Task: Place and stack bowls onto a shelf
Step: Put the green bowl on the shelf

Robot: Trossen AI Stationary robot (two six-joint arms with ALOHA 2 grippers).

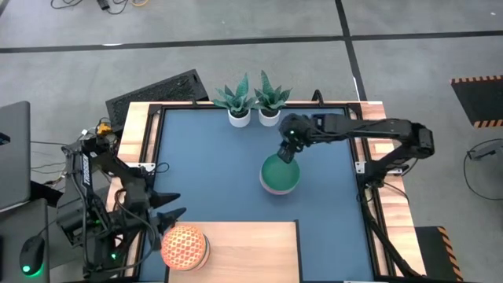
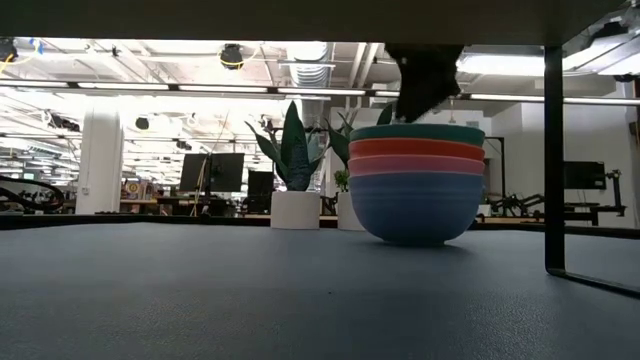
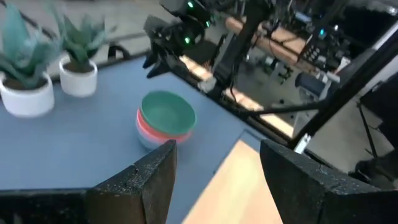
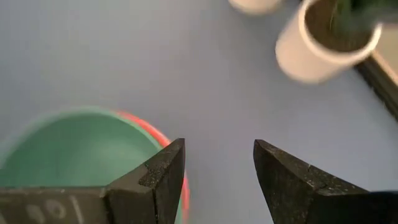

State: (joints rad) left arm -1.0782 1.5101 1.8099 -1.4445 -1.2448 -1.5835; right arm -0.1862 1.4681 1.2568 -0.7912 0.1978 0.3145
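Note:
A stack of plain bowls (image 1: 280, 174) stands on the dark blue table: green on top, then red, pink and light blue, as the low view shows (image 2: 417, 185). My right gripper (image 1: 288, 154) is open and hangs at the stack's far rim. In its wrist view (image 4: 217, 165) one finger stands over the green bowl (image 4: 68, 149) and the other over bare table. An orange-red patterned bowl (image 1: 185, 248) sits on the left end of the pale wood shelf (image 1: 251, 251). My left gripper (image 1: 173, 206) is open, just beyond that bowl, apart from it (image 3: 217, 162). My right gripper comes down from above at the far rim of the green bowl (image 4: 163, 142), with one finger (image 4: 158, 171) over that rim. I cannot tell whether the finger touches the rim.
Two white pots with green plants (image 1: 251, 110) stand at the table's far edge, close behind the right gripper. Wooden side rails (image 1: 135, 130) and a dark frame border the table. Bare blue tabletop lies between the stack and the shelf.

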